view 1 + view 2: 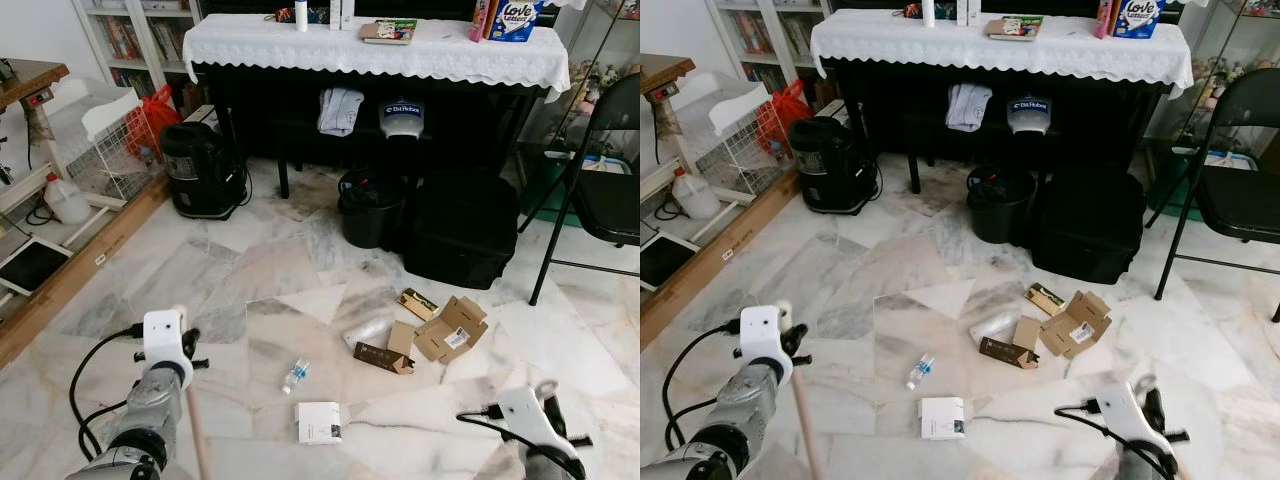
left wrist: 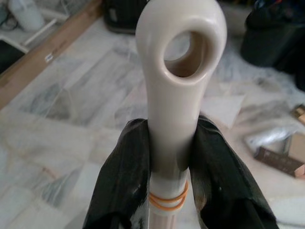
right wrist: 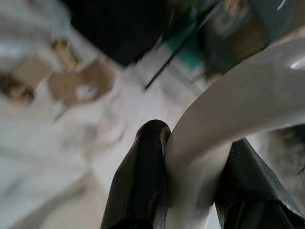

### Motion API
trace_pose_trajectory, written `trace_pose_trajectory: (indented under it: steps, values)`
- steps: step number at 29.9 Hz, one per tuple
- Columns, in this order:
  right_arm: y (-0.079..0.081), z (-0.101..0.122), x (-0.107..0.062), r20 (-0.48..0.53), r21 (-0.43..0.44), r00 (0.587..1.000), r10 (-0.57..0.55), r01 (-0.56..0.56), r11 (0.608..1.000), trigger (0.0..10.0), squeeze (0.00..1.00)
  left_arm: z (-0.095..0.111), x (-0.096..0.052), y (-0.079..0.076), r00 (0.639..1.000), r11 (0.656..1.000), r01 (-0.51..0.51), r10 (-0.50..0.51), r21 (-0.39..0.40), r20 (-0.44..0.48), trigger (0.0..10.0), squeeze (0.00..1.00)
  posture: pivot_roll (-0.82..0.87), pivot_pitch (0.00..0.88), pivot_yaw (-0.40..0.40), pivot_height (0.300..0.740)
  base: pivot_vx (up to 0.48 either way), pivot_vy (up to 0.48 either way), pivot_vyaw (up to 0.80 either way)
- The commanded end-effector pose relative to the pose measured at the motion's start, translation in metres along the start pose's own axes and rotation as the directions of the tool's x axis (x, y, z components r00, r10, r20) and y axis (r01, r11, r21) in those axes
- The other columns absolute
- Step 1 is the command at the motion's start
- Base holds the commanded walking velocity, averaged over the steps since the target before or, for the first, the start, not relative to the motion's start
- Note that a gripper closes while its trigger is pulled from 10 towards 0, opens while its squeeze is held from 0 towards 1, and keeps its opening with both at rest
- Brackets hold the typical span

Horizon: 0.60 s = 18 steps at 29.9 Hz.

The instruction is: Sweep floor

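jaws of the left gripper (image 2: 170, 167) clench the broom handle (image 2: 178, 71), the right gripper (image 3: 190, 162) grips a curved pale handle (image 3: 224, 109); litter lies ahead, around the white box (image 1: 318, 422), nearer the right arm.

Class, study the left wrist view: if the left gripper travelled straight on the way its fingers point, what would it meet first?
Probably bare marble floor. The left gripper, shut on the cream broom handle, points across open tiles toward the black appliance by the wooden plank. Depth is unclear, so that is a guess.
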State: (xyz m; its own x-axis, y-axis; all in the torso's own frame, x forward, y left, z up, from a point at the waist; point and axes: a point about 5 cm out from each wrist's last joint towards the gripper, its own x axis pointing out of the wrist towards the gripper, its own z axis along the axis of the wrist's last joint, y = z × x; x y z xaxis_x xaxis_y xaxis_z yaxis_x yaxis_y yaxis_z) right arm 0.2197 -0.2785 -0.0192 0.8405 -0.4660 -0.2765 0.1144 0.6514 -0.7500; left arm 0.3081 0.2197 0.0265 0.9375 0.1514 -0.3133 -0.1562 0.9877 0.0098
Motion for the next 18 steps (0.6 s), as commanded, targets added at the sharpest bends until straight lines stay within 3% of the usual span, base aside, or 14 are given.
trace_pose_trajectory:
  steps: [1, 7, 9, 10, 11, 13, 18]
  values:
    - [-0.011, 0.017, 0.009, 0.103, -0.031, 0.994, -0.048, 0.051, 0.998, 10.0, 0.00, 0.024, 0.006, 0.002, 0.994, 0.998, -0.021, 0.028, -0.064, 0.109, 10.0, 0.00, -0.15, 0.000, 0.019, 0.740, 0.000, 0.000, 0.00]
    - [-0.018, 0.033, 0.014, 0.180, -0.017, 0.979, -0.092, 0.097, 0.995, 10.0, 0.00, 0.038, 0.009, -0.002, 0.984, 0.992, -0.031, 0.052, -0.124, 0.168, 10.0, 0.00, -0.14, 0.000, 0.018, 0.740, 0.000, 0.000, 0.00]
    - [-0.020, 0.041, 0.015, 0.198, 0.087, 0.975, -0.101, 0.085, 0.993, 10.0, 0.00, 0.046, 0.011, -0.008, 0.979, 0.990, -0.008, 0.036, -0.141, 0.201, 10.0, 0.00, -0.15, 0.000, 0.018, 0.740, 0.000, 0.000, 0.00]
    - [-0.019, 0.045, 0.015, 0.183, 0.221, 0.978, -0.103, 0.062, 0.973, 10.0, 0.00, 0.051, 0.012, -0.013, 0.975, 0.989, 0.018, 0.016, -0.149, 0.223, 10.0, 0.00, -0.14, 0.000, 0.020, 0.740, 0.000, 0.000, 0.00]
    - [-0.019, 0.045, 0.015, 0.183, 0.221, 0.978, -0.103, 0.062, 0.973, 10.0, 0.00, 0.051, 0.012, -0.013, 0.975, 0.989, 0.018, 0.016, -0.149, 0.223, 10.0, 0.00, -0.14, 0.000, 0.020, 0.740, 0.000, 0.000, 0.00]
    - [-0.018, 0.049, 0.015, 0.149, 0.398, 0.983, -0.109, 0.041, 0.917, 10.0, 0.00, 0.059, 0.013, -0.019, 0.969, 0.987, 0.047, -0.006, -0.156, 0.248, 10.0, 0.00, -0.14, 0.000, 0.021, 0.740, 0.000, 0.000, 0.00]
    - [-0.021, 0.056, 0.017, 0.143, 0.512, 0.980, -0.142, 0.050, 0.858, 10.0, 0.00, 0.071, 0.016, -0.023, 0.957, 0.979, 0.084, -0.028, -0.184, 0.290, 10.0, 0.00, -0.14, 0.000, 0.027, 0.740, 0.000, 0.000, 0.00]
